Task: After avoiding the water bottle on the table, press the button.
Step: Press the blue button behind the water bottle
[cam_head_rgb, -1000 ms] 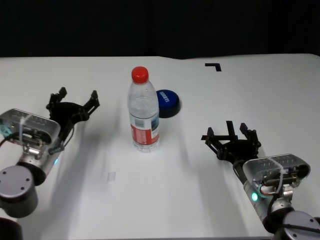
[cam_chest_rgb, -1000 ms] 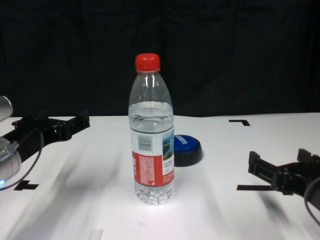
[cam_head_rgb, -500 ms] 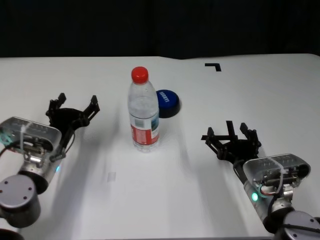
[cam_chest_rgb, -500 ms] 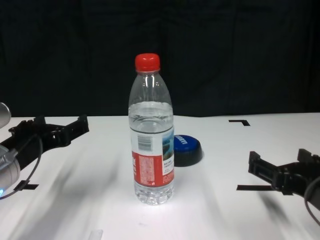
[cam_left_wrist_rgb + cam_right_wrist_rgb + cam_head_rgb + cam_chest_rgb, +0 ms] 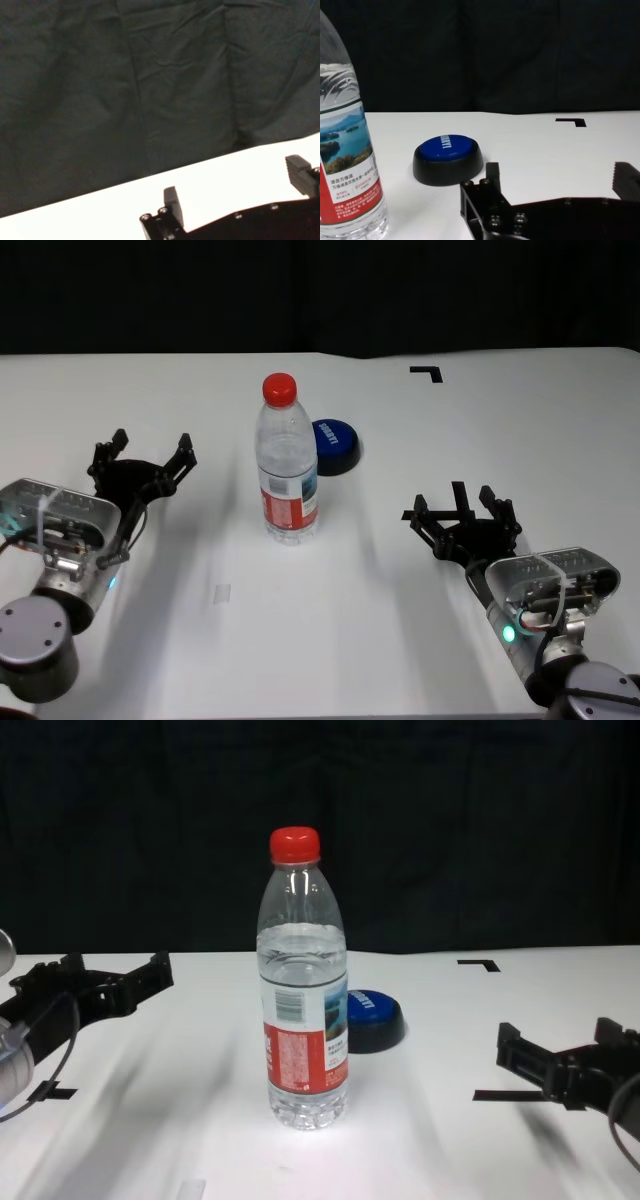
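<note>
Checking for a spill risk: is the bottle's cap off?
No, the red cap sits screwed on top of the upright water bottle.

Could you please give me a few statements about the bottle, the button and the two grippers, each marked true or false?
1. The water bottle stands upright on the table. True.
2. The button lies nearer the robot than the bottle. False: it sits behind the bottle, slightly to the robot's right.
3. The left gripper is shut on the bottle. False: it is open, off to the bottle's left, touching nothing.
4. The right gripper is open and holds nothing. True.
5. The bottle's cap is off. False: the red cap is screwed on.
</note>
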You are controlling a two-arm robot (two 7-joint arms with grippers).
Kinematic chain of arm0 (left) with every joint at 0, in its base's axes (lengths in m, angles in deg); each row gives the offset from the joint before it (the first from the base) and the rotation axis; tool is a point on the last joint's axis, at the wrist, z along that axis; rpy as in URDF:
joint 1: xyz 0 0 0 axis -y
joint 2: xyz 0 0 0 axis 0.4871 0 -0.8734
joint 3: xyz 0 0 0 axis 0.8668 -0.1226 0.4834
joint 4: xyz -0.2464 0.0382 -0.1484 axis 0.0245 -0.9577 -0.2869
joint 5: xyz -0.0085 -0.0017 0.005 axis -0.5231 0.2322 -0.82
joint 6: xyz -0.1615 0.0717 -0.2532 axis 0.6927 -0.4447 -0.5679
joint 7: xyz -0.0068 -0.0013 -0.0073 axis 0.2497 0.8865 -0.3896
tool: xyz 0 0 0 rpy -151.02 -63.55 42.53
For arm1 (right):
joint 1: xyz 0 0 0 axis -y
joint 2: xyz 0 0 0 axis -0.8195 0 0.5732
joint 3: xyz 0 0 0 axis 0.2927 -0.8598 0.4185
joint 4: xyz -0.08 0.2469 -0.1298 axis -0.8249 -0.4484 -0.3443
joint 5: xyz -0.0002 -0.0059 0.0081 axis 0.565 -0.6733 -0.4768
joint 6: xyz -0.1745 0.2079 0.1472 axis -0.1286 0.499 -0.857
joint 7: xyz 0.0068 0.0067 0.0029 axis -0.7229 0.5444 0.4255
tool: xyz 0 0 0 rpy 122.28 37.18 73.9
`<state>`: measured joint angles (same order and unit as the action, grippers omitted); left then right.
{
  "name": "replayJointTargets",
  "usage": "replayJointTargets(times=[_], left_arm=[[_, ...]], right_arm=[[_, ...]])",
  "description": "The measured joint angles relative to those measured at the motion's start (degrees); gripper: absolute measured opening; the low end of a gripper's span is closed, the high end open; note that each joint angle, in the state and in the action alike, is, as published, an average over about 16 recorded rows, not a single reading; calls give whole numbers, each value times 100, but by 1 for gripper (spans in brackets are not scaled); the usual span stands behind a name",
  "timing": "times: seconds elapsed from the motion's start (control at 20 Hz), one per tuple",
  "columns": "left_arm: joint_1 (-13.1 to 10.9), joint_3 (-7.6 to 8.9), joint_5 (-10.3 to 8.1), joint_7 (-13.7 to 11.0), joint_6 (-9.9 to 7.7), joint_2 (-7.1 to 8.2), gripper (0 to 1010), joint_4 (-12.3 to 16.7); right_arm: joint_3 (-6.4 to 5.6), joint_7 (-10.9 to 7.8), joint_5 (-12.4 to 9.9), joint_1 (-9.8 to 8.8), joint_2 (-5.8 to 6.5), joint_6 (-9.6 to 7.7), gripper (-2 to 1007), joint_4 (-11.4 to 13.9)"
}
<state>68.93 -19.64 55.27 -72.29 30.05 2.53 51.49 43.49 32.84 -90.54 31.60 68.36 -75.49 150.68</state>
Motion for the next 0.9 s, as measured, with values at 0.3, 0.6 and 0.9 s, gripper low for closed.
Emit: replayJointTargets(times=[0.3,0.6,0.9], left_arm=[[-113,43,36,32,-47,-22,1003,134],[-223,82,71,69,-88,-51,1003,248],[-323,114,108,111,-113,-87,1003,340]], right_arm=[[0,0,0,0,0,0,1003,0],[0,0,0,0,0,0,1003,0],[0,0,0,0,0,0,1003,0]])
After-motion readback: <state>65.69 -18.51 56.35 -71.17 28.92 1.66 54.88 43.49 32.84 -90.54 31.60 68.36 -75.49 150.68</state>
